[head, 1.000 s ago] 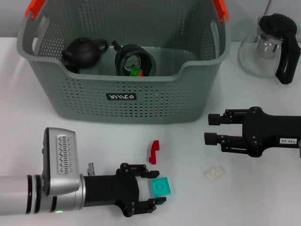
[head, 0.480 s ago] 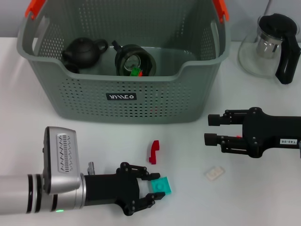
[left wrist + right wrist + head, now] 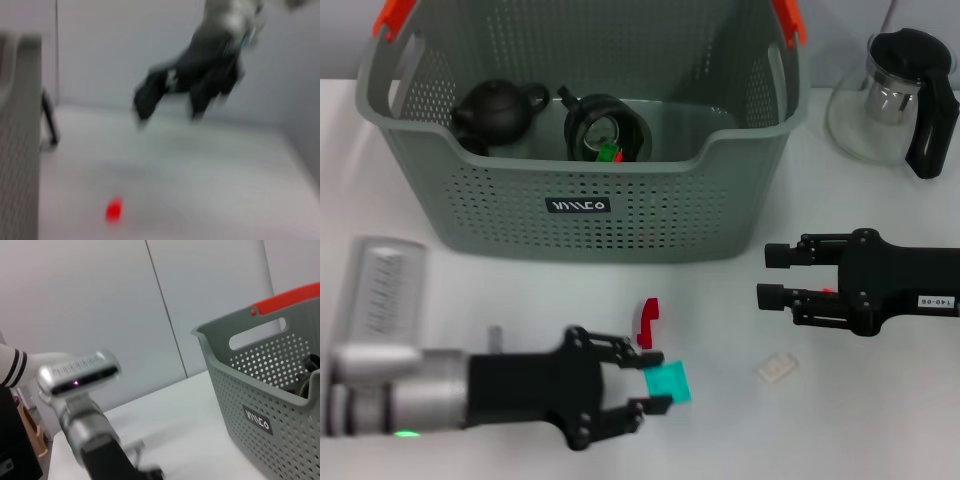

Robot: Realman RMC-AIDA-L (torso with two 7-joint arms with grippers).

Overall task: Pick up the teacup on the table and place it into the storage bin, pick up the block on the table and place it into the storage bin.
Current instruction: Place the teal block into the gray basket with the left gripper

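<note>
A white desk [image 3: 880,430] is spreading under even light. Behind it, pale wall panels [image 3: 100,300] are meeting at 2 thin dark seams, possibly a partition.

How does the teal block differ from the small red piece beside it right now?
The square teal block sits between the left hand's fingers; the narrow, curved red piece lies free on the white table. The block is flat and wider; the red piece is slimmer. Both are outside the grey-green perforated storage bin.

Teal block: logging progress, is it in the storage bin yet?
Not yet. The teal block sits between the left claw's fingers, outside the storage bin.
</note>
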